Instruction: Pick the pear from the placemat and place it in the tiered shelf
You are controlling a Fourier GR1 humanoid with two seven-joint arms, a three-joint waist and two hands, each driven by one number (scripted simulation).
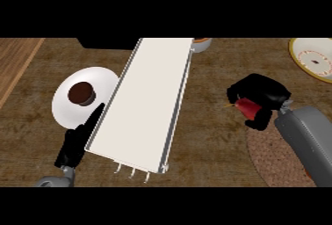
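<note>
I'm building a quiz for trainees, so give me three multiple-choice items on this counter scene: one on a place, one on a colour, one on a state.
1. Where does the white round plate lie?
A. Left of the tall white tiered shelf
B. On the round woven placemat
C. Under the right hand

2. What colour is the fruit in the right hand?
A. Green
B. Red
C. Yellow

3. How is the left hand?
A. Curled round the fruit
B. Open, fingers straight, beside the shelf
C. Flat on the placemat

Key: 1 A, the plate, with a dark brown round thing on it, sits at the shelf's left side. 2 B, red shows between the black curled fingers. 3 B, its straight fingers point up along the shelf's left edge and hold nothing.
</note>
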